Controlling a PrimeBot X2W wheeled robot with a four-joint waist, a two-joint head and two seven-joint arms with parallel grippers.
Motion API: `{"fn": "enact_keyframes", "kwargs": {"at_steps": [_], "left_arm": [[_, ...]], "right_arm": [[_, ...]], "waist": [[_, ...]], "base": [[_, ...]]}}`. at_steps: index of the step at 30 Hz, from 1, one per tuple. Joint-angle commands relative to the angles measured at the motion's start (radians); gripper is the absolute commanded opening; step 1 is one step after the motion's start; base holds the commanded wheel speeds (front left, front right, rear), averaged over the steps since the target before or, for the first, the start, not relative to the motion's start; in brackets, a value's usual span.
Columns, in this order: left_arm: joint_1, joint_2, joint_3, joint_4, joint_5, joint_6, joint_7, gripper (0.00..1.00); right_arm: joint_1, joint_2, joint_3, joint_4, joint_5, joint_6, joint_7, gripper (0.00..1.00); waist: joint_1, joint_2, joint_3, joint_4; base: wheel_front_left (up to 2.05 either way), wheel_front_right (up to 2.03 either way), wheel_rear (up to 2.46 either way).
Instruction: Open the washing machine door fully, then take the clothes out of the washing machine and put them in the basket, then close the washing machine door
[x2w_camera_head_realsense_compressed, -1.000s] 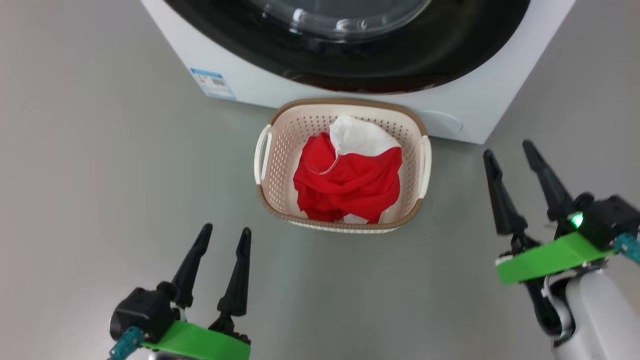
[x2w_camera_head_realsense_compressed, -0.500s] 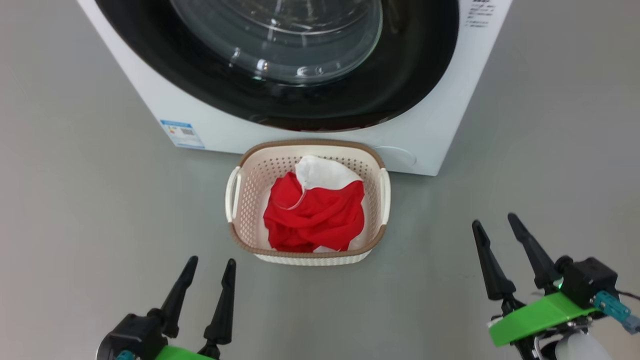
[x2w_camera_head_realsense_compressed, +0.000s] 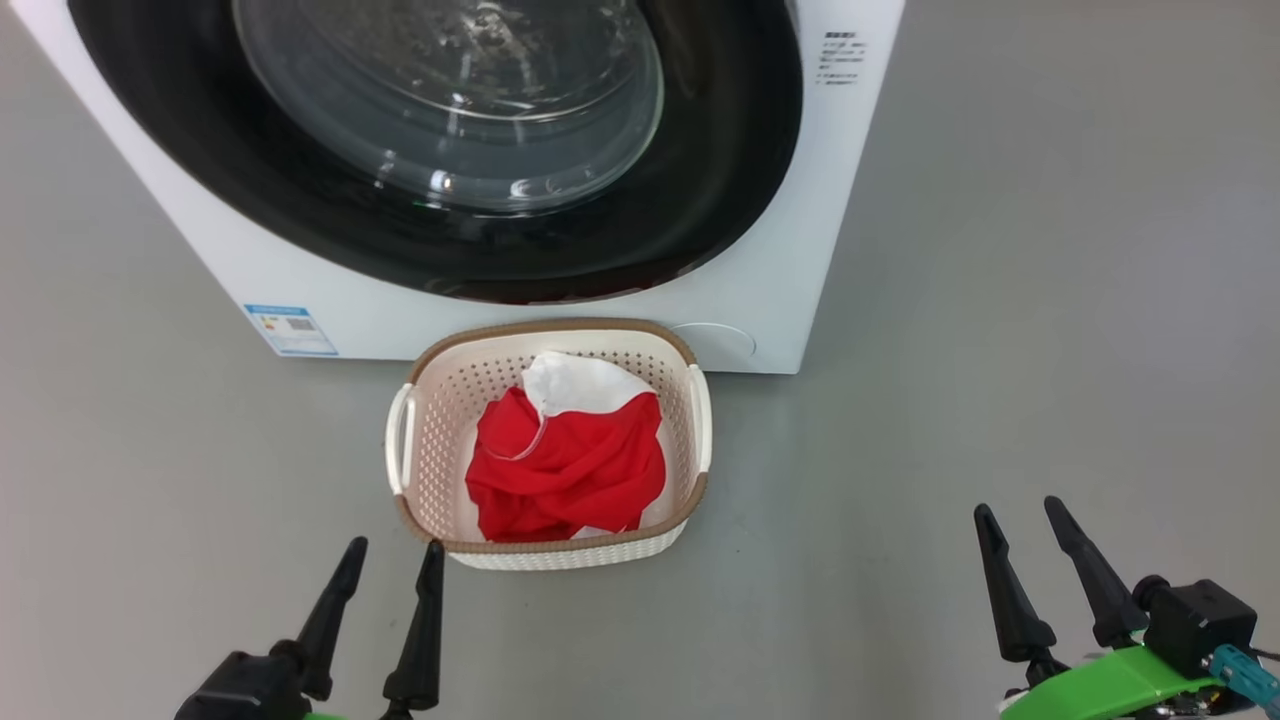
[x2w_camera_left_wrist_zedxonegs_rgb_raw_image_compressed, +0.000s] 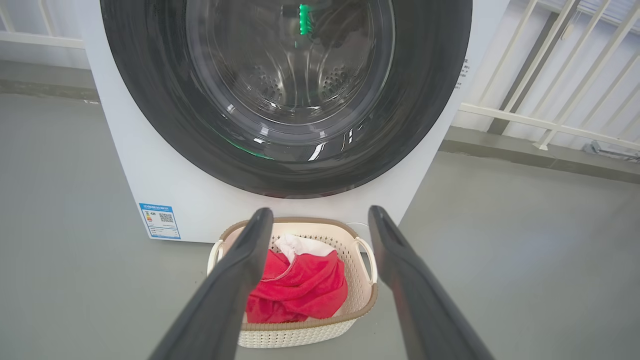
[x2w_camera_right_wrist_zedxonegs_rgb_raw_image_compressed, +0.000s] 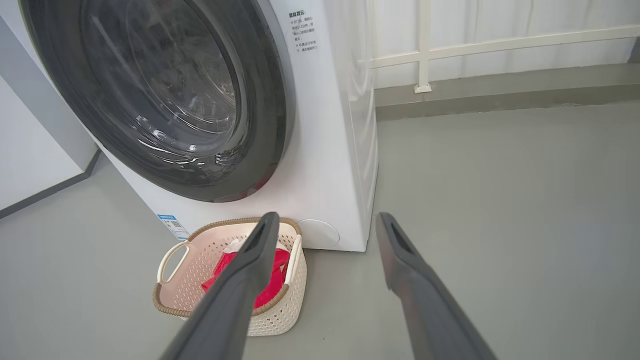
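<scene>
Both hands stood open and empty, each with its two long dark fingers spread apart. The left hand (x2w_camera_head_realsense_compressed: 395, 543) hovered above the smooth grey floor (x2w_camera_head_realsense_compressed: 1000, 300) at the near left, close to the near left corner of the small cream-white perforated plastic basket (x2w_camera_head_realsense_compressed: 560, 327) with the brown woven-look rim. The right hand (x2w_camera_head_realsense_compressed: 1018, 505) hung at the near right, well apart from the basket. The bright red fabric clothes (x2w_camera_head_realsense_compressed: 570, 470) with a white panel lay bundled inside the basket, the white part toward the far side. The basket sat on the floor just in front of the big white boxy washing machine (x2w_camera_head_realsense_compressed: 760, 300). Its large round washing machine door (x2w_camera_head_realsense_compressed: 720, 200), with a glossy black rim around a bulging clear glass window (x2w_camera_head_realsense_compressed: 450, 100), lay closed against the machine's front. A small blue printed label (x2w_camera_head_realsense_compressed: 290, 330) was stuck low on the front, left of the basket.
</scene>
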Motion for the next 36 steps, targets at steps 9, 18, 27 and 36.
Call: {"fn": "enact_keyframes", "kwargs": {"at_steps": [9, 18, 27, 36], "left_arm": [[0.032, 0.011, 0.061, -0.040, 0.018, -0.005, -0.009, 1.00], [0.065, 0.011, 0.075, -0.048, 0.027, -0.005, -0.009, 1.00], [0.080, 0.011, 0.087, -0.060, 0.026, -0.005, -0.009, 1.00], [0.085, 0.011, 0.085, -0.065, 0.018, -0.006, -0.009, 1.00]], "right_arm": [[0.036, 0.001, -0.003, -0.040, 0.005, -0.001, 0.000, 1.00], [0.069, 0.002, -0.022, -0.055, 0.002, -0.001, 0.000, 1.00], [0.085, 0.006, -0.035, -0.061, -0.004, -0.001, 0.000, 1.00], [0.085, 0.007, -0.032, -0.062, -0.007, -0.001, 0.000, 1.00]], "waist": [[0.0000, 0.0000, -0.023, -0.061], [0.0000, 0.0000, -0.040, -0.081], [0.0000, 0.0000, -0.047, -0.079], [0.0000, 0.0000, -0.054, -0.078]], "base": [[0.00, 0.00, 0.00], [0.00, 0.00, 0.00], [0.00, 0.00, 0.00], [0.00, 0.00, 0.00]]}}
